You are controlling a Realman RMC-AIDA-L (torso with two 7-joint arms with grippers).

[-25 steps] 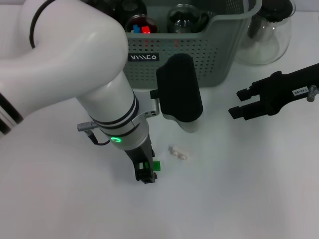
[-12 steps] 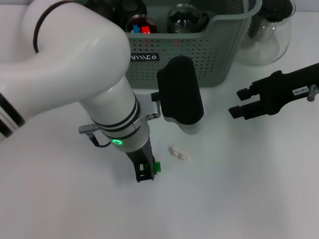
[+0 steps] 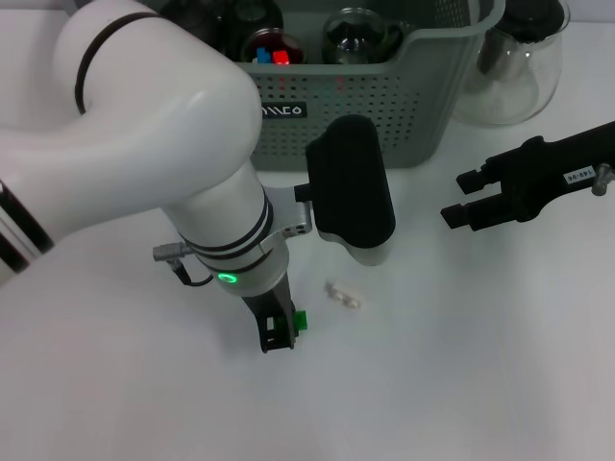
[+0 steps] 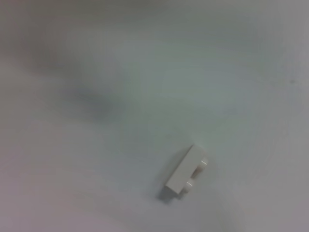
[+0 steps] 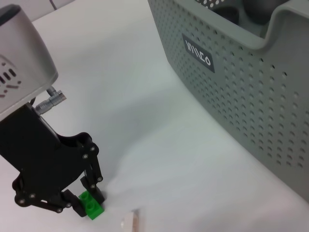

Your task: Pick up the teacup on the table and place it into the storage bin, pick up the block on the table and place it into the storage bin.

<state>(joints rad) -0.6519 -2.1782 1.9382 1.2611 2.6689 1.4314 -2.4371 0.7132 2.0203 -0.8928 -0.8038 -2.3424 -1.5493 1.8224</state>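
A small green block [image 3: 301, 320] sits between the fingers of my left gripper [image 3: 284, 333], low over the table in front of the storage bin [image 3: 384, 106]. The right wrist view shows the same left gripper [image 5: 87, 203] shut on the green block [image 5: 93, 209]. A little to the right, a small white block [image 3: 344, 296] lies on the table; it also shows in the left wrist view [image 4: 186, 175]. My right gripper [image 3: 459, 197] hovers open at the right, holding nothing. No teacup shows on the table. A round glass vessel [image 3: 360, 34] sits inside the bin.
A clear glass pitcher [image 3: 509, 58] stands to the right of the bin. The bin [image 5: 251, 87] also holds dark items and small red and blue pieces [image 3: 271, 56]. My left arm's white forearm covers the table's left part.
My left gripper has closed on the green block. The right arm has not moved.
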